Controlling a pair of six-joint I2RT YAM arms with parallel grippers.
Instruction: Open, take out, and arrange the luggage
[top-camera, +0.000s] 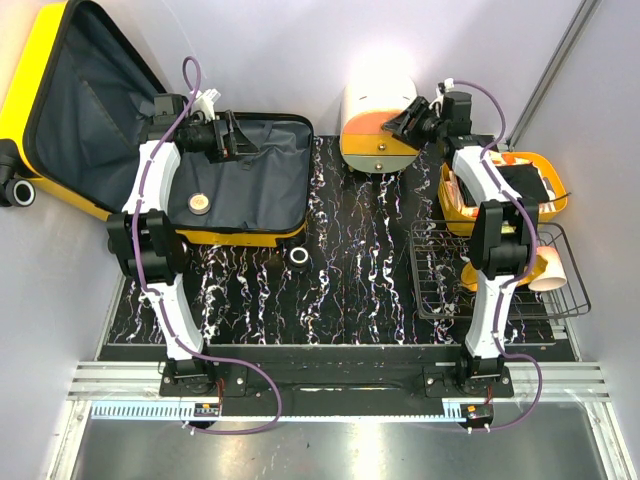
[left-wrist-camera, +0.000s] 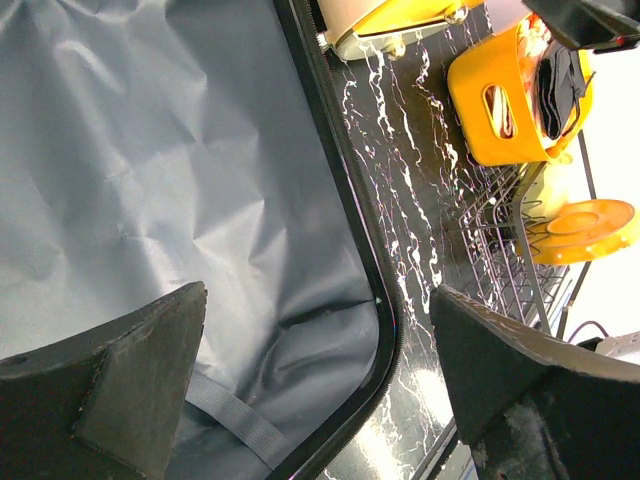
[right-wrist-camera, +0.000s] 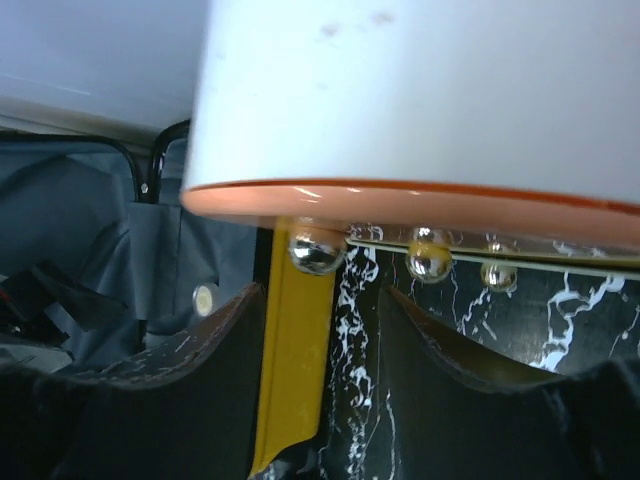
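Hovering over the open luggage (top-camera: 255, 190): left gripper (top-camera: 236, 135), fingers wide (empty).
Right gripper (top-camera: 402, 122) parted at a cream case (top-camera: 375, 98) beside it.

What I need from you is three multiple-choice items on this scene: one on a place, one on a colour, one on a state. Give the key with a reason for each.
1. The small round disc lies:
A) on the floor
B) on the lining inside the luggage
C) hanging on the wall

2. The lining is:
A) red
B) white
C) dark grey

3. The left hand is:
A) open and empty
B) shut on a strap
C) shut on the disc

Key:
1 B, the top view shows the disc resting on the fabric of the lower half.
2 C, the top and left wrist views both show grey fabric.
3 A, the left wrist view shows its fingers wide apart with nothing between them.
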